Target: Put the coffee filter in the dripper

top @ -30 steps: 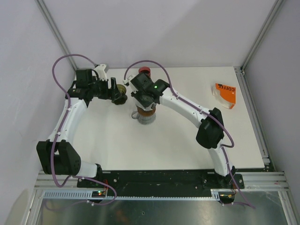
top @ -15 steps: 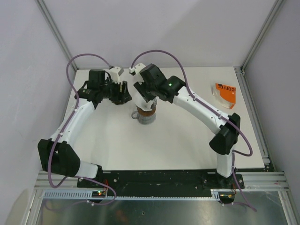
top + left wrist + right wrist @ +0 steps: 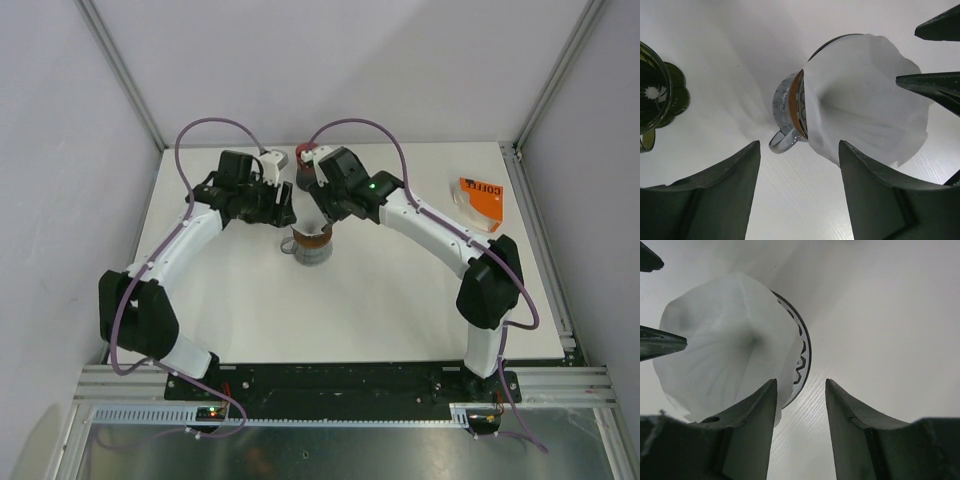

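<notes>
The white paper coffee filter (image 3: 865,100) sits opened out inside the dripper (image 3: 786,112), a clear glass one with a brown band and a ring handle. The dripper stands mid-table in the top view (image 3: 310,250). The right wrist view shows the filter (image 3: 725,350) standing above the dripper's rim (image 3: 804,352). My left gripper (image 3: 799,146) is open and empty, just left of the dripper (image 3: 283,214). My right gripper (image 3: 801,382) is open and empty, over the dripper's far right side (image 3: 323,212); one finger (image 3: 757,410) lies close to the filter's edge.
A dark green glass dripper (image 3: 657,95) stands left of the clear one. A red object (image 3: 307,155) stands behind the grippers. An orange coffee packet (image 3: 478,203) lies at the far right of the table. Frame posts bound the table.
My left gripper has moved right, from the green dripper towards the clear one. My right arm has swung its elbow right and pulled its gripper back a little above the dripper.
</notes>
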`<state>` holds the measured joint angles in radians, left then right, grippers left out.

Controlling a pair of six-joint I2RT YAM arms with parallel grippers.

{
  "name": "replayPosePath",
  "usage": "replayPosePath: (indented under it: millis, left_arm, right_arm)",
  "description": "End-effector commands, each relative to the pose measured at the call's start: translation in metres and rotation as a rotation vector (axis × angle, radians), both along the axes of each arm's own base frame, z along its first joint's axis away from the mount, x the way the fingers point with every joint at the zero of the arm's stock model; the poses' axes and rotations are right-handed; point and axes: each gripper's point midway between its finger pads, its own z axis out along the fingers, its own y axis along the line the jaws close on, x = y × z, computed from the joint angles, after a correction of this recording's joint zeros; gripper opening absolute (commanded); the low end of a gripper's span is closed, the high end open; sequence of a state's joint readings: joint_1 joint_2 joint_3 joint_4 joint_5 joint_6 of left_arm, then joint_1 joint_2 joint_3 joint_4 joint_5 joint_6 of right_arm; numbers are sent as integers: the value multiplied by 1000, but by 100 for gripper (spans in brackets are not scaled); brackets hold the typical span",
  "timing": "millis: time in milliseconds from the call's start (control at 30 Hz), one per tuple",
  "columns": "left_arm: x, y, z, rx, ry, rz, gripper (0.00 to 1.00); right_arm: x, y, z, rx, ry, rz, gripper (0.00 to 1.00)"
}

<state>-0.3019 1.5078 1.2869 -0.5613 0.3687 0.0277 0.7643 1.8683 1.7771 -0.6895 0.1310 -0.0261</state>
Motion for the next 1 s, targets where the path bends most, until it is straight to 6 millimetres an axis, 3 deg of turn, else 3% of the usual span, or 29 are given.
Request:
replayPosePath:
  millis: [0,200,733,967]
  left_arm:
    - [14,-1,12,23,-67,-5,68]
    - [15,1,-1,46,-44,-2,67]
    - [18,2,-6,60,-39,-1,67]
    - [17,-3,11,28,-71,-19,69]
  right_arm:
    - [11,3,14,62,-50,-23,48]
    - [10,1,4,68,-32,-20,48]
    - [13,-1,-10,72,10,-14,48]
    - [12,1,3,100,-8,-3,48]
